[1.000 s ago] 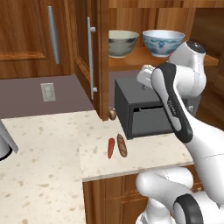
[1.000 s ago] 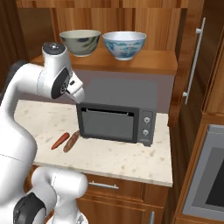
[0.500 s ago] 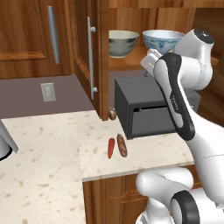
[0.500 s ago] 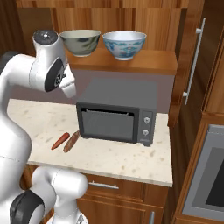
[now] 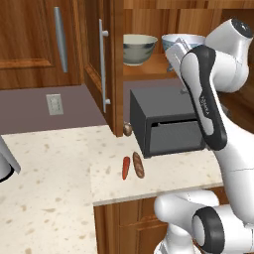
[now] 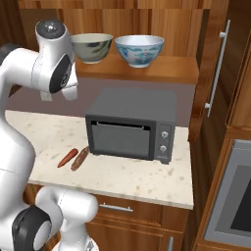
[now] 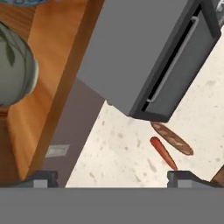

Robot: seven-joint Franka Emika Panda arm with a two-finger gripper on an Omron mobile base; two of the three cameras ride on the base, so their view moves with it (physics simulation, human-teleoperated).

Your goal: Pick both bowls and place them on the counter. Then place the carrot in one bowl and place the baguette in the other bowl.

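1. We see both bowls side by side on the wooden shelf (image 6: 162, 73) above the oven (image 6: 132, 125): the grey-green bowl (image 6: 91, 46) to the left, the blue-patterned bowl (image 6: 139, 49) to the right in the right base view.
2. Our gripper (image 7: 112, 177) is raised near the shelf, its fingertips (image 7: 43, 177) spread wide with nothing between them.
3. In the hand view the grey-green bowl (image 7: 15, 65) sits at the left edge, on the shelf, apart from the fingers.
4. In the left base view our arm covers part of the blue-patterned bowl (image 5: 171, 40); the grey-green bowl (image 5: 139, 48) stands clear beside it.
5. The carrot (image 5: 125, 167) and the baguette (image 5: 138, 164) lie close together on the counter (image 5: 49, 198), just in front of the oven's left corner.
6. From the right base view the carrot (image 6: 67, 157) is left of the baguette (image 6: 81, 158).
7. The oven door is closed.
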